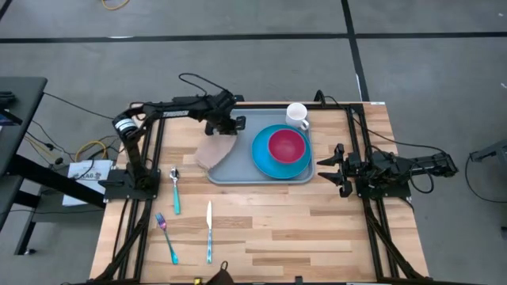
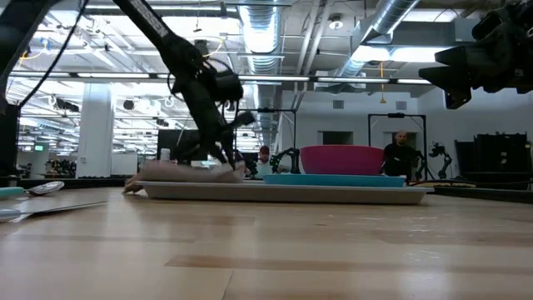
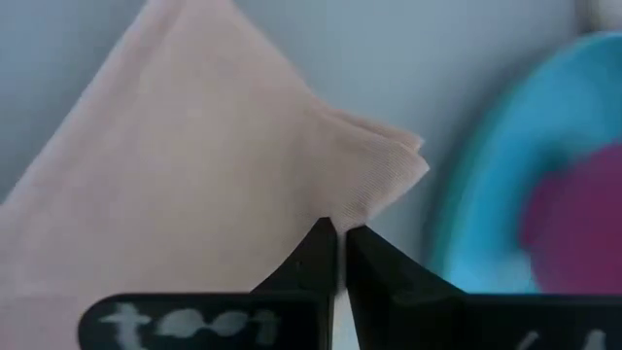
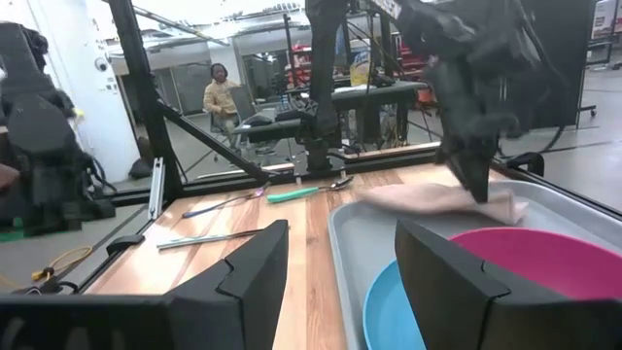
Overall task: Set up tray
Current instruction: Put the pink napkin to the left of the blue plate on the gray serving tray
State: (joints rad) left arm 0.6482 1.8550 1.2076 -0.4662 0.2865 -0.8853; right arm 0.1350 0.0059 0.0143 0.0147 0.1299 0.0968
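The grey-blue tray (image 1: 238,172) lies at the table's middle. On it stands a bright-blue plate (image 1: 265,162) with a magenta bowl (image 1: 287,145). A beige folded napkin (image 1: 214,152) lies on the tray's left end and reaches over its rim; it also shows in the left wrist view (image 3: 194,165). My left gripper (image 1: 224,131) is down on the napkin's far part, shut on it (image 3: 338,233). My right gripper (image 1: 329,170) is open and empty at the tray's right, fingers wide apart in its wrist view (image 4: 340,262). My left gripper pinches the napkin's edge (image 3: 335,216) between its two fingertips, close to a folded corner where several layers show (image 3: 403,160). The fingers come from above, pointing down. The napkin is drawn up at the fingers, the rest lying on the tray's left end (image 2: 179,173).
A white mug (image 1: 297,115) stands on the tray behind the plate. A teal-handled spoon (image 1: 175,190), a fork (image 1: 166,237) and a knife (image 1: 209,231) lie on the bare wood at the near left. People show in the room beyond.
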